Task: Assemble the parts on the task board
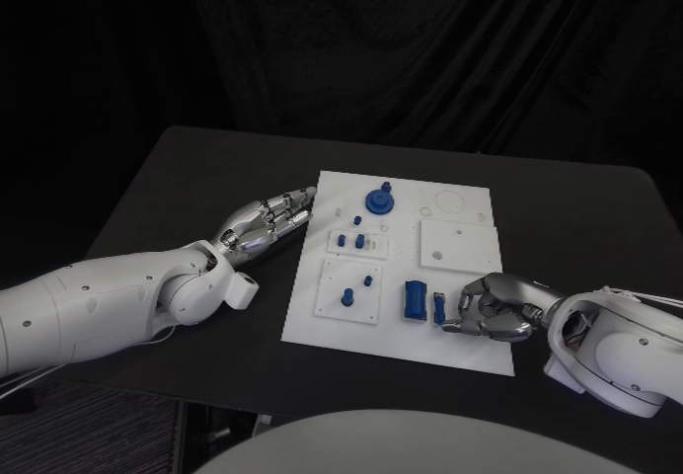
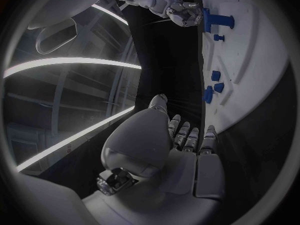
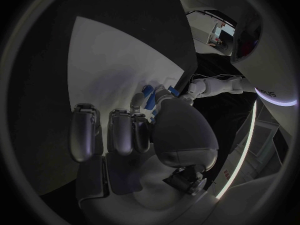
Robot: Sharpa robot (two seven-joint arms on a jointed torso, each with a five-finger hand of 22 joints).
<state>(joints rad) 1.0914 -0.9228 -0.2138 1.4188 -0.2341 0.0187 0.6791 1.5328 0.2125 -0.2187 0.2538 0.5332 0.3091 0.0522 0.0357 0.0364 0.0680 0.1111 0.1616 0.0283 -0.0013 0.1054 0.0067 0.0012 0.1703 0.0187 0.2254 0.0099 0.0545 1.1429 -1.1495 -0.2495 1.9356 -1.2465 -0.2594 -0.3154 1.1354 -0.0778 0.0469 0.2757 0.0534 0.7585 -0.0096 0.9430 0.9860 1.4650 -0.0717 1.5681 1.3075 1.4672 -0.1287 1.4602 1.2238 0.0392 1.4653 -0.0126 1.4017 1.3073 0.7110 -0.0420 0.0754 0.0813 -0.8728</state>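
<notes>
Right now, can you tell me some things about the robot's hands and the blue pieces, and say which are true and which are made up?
1. The right hand is at a blue piece on the task board. True.
2. The left hand holds a blue piece. False: it holds nothing and lies at the board's edge.
3. The table is white. False: it is black.
4. A blue knob stands at the board's far end. True.

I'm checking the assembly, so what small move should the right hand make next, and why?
Probably close on the blue part and lift it slightly: the right hand already rests at the task board with fingers beside that piece, while the left hand lies idle beside it.
</notes>
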